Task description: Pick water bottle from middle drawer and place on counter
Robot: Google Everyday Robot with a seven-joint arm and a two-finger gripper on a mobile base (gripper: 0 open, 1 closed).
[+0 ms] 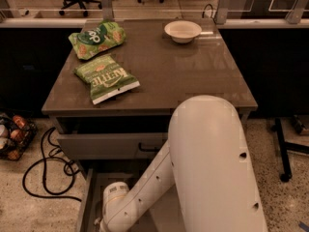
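White arm (212,168) reaches down into open grey metal drawer (88,197) below front edge of glossy grey-brown worktop (193,76). Pincer out of sight inside drawer, grip state cannot tell. Clear plastic water bottle hidden.

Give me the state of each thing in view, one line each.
middle drawer: pulled out, open.
upper drawer front: set back from the open one.
white bowl: upright on the counter, looks empty.
Kettle chip bag: lying flat on the counter, label up.
second green chip bag: lying flat.
water bottle: not visible.
arm: extends down into the middle drawer.
gripper: out of view, past the bottom edge.
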